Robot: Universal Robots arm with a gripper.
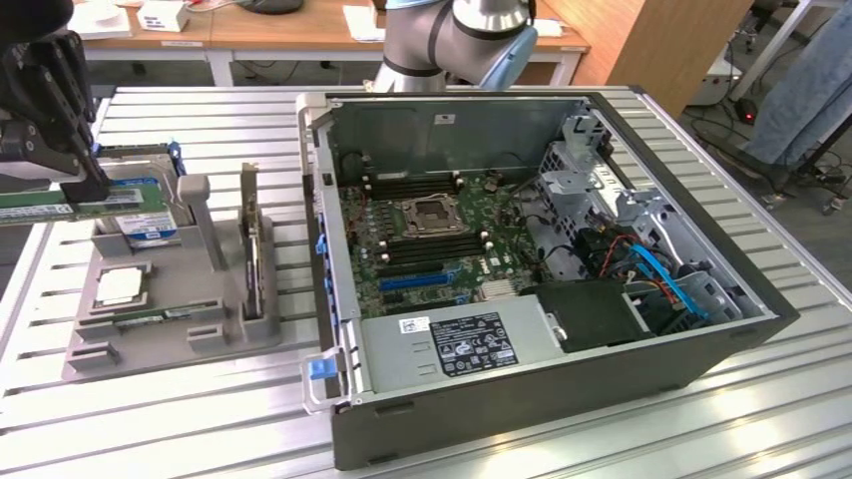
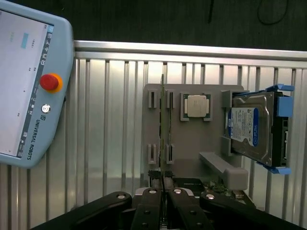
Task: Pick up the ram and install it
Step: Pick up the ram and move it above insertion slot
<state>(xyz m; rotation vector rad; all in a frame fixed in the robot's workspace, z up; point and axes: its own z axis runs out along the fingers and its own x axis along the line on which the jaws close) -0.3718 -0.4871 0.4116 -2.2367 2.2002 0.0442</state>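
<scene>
One stick is in my grip. The end effector [image 1: 87,192], a black two-finger clamp at the upper left of the exterior frame, is pinched almost fully closed on the ram [image 1: 34,212], a slim, long green circuit-board stick. I judge the pick-up done and the install not yet begun. The stick hangs above the grey moulded parts tray [image 1: 160,344] at the left of that frame, well apart from the open black computer case [image 1: 560,419] standing on the ribbed aluminium counter [image 1: 147,429].

In the wrist frame the ram [image 2: 162,129] shows edge-on. It is a thin line running up the middle of the frame from between the closed fingers of the end effector [image 2: 163,199], over the tray. Right of it in that frame sit the small square silver processor chip [image 2: 197,105] and the silver hard drive with the blue-white label [image 2: 247,127], each in its own pocket.

Side-on in the exterior frame, the stick lies about level and runs out to the left edge. It is green with a pale face, and I cannot make out its chips or its notch.

As I judge it, the next move calls for a carry across to the green motherboard [image 1: 399,230]. The stick's long edge then has to line up along one of the long black memory slots [image 1: 423,247] beside the square socket, upright and square, before any push. A skewed stick would likely jam.
</scene>
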